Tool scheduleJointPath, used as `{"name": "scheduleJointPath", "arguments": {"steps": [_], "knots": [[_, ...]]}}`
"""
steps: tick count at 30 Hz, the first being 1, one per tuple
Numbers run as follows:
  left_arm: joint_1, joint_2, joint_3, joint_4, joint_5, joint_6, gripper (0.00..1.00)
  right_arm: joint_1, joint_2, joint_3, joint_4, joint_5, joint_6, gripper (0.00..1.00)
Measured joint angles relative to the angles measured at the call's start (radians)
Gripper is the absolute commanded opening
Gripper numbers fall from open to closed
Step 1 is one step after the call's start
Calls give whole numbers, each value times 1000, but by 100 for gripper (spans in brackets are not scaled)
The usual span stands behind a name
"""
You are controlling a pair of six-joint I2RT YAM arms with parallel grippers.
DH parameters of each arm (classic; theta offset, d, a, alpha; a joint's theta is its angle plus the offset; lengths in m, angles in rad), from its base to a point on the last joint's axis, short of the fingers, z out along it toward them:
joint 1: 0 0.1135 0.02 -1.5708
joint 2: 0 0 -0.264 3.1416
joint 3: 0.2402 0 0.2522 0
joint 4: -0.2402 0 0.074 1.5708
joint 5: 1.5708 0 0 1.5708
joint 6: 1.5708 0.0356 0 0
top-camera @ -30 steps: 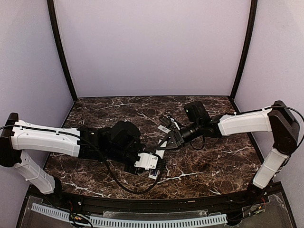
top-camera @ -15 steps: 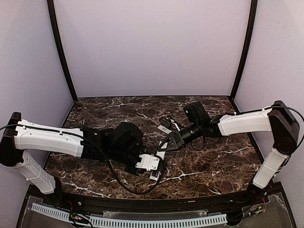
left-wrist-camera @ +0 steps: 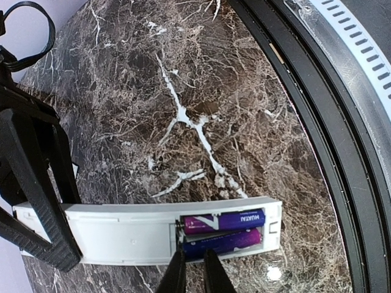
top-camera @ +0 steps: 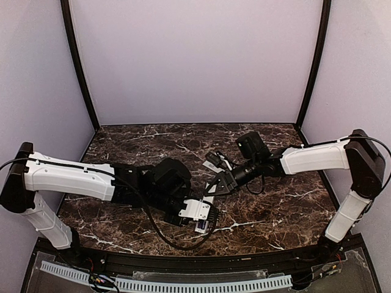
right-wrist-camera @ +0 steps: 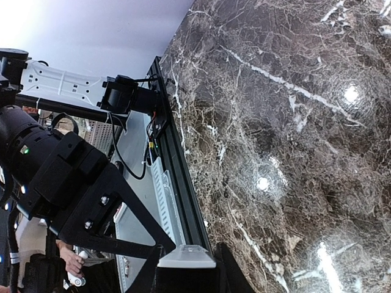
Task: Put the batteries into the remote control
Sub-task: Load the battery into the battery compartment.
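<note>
Two arms meet at the remote control [top-camera: 208,197] seen from above, the right gripper [top-camera: 215,185] clamping its far end to steady it. From the left wrist we see both purple batteries [left-wrist-camera: 223,229] in its open bay, with the left gripper [left-wrist-camera: 194,270], nearly closed and empty, apparently pressing the lower cell home. The right wrist shows its white end pinched.

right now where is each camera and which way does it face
top external: above and behind, looking down at the table; left arm, right arm show
left wrist: past the left hand onto batteries in the remote control
right wrist: past the right hand gripping it, toward the left arm
shared: the remote control
</note>
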State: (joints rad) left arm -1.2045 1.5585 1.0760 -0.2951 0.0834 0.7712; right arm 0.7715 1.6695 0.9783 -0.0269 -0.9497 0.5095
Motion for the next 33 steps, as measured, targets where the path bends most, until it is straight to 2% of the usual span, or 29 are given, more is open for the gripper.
{"name": "scheduleJointPath", "arguments": {"steps": [17,33], "knots": [[-37,80,57,-29,-69,-5,7,0,-5,-2,-59,49,-2,0],[-55,112,66,-29,-232,-59,8,-30,-18,-63,42,58,61,0]]}}
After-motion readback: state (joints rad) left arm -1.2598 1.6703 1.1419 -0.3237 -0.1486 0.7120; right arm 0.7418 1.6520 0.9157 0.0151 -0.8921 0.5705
